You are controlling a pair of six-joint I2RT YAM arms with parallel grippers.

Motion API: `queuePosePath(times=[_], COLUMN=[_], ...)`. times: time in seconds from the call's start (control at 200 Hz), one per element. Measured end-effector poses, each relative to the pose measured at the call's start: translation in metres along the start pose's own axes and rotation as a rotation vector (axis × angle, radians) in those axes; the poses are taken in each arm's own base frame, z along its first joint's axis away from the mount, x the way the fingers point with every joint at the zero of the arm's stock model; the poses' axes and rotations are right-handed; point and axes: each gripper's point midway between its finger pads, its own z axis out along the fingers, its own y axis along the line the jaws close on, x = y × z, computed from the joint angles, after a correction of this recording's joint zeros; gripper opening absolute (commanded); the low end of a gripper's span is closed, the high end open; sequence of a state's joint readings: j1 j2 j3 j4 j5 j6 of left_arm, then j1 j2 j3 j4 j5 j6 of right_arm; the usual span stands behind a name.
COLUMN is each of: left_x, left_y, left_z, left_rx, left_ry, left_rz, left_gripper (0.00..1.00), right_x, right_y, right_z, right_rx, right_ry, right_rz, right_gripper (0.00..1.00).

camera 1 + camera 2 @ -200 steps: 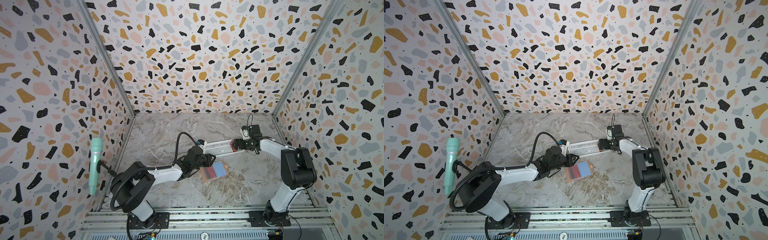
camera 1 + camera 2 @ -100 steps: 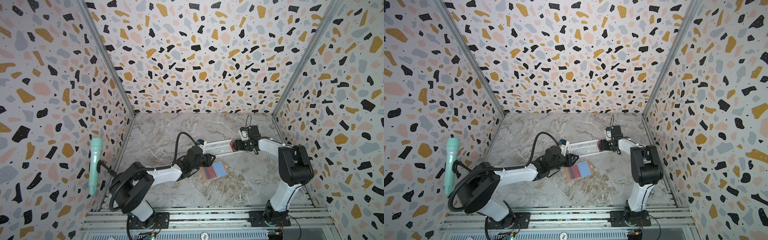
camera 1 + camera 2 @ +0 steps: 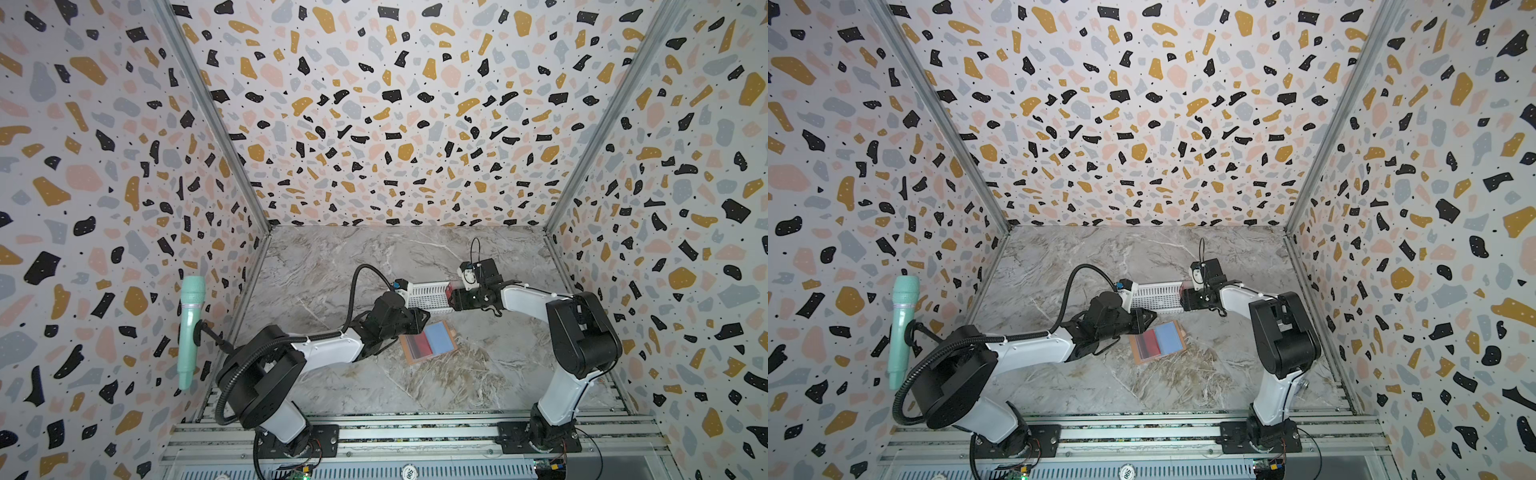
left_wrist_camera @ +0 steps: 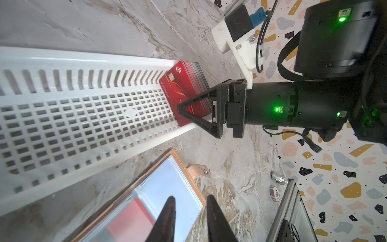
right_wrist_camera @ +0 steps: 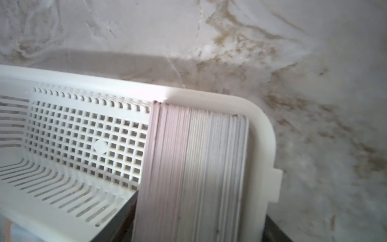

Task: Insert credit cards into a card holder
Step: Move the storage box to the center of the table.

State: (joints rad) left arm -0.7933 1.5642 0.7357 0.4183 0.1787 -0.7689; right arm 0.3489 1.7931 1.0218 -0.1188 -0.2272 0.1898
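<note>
The tan card holder (image 3: 430, 343) lies open on the marble floor, pale blue inside, with a red card (image 3: 417, 345) under its clear sleeve. My left gripper (image 4: 191, 209) hovers over the holder's blue page (image 4: 167, 188), narrowly open with nothing between its fingers. A stack of red credit cards (image 4: 182, 92) stands on edge at one end of the white slotted basket (image 3: 428, 295). My right gripper (image 5: 199, 213) straddles that end. One finger (image 5: 127, 209) presses the stack's front face. The other sits outside the basket's end wall (image 5: 261, 130). It is shut on the cards and that wall together.
A teal microphone (image 3: 190, 328) is held up beside the left wall. Patterned walls close in on three sides, and an aluminium rail (image 3: 395, 432) with both arm bases runs along the front. A small silver object (image 4: 278, 180) lies on the floor near the right wall.
My right gripper's jaws have closed in round the stack of cards at the basket's end. The left gripper has narrowed slightly and stayed over the card holder.
</note>
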Motion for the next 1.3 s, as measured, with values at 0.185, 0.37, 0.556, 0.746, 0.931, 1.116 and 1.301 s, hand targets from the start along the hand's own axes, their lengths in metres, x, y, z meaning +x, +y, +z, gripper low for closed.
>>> queuePosePath(times=[0.185,0.37,0.556,0.746,0.931,1.116,1.301], left_x=[0.001,0.002,-0.007,-0.015,-0.011,-0.01,-0.015], left_y=[0.001,0.006,0.002,-0.001,0.015,0.029,0.034], left_z=[0.0,0.0,0.0,0.002,0.014,0.028,0.039], left_rx=[-0.005,-0.021,-0.02,-0.015,-0.055,-0.098,-0.118], left_ry=[0.005,0.013,0.005,-0.009,0.017,0.05,0.063], left_rz=[-0.001,-0.008,-0.006,0.001,-0.002,0.006,0.018], left_gripper=[0.28,0.28,0.28,0.28,0.28,0.27,0.24], right_x=[0.004,0.006,0.01,0.015,0.017,0.017,0.017], right_y=[0.021,0.033,0.048,0.052,0.051,0.05,0.048], right_z=[0.003,0.0,-0.006,-0.004,-0.006,-0.007,-0.01], right_rx=[-0.012,-0.011,-0.023,-0.016,-0.006,0.001,0.016], right_ry=[0.009,0.005,-0.001,0.005,0.001,-0.005,-0.005], right_rz=[-0.025,-0.045,-0.074,-0.094,-0.098,-0.099,-0.096], right_gripper=[0.7,0.7,0.7,0.7,0.7,0.71,0.78])
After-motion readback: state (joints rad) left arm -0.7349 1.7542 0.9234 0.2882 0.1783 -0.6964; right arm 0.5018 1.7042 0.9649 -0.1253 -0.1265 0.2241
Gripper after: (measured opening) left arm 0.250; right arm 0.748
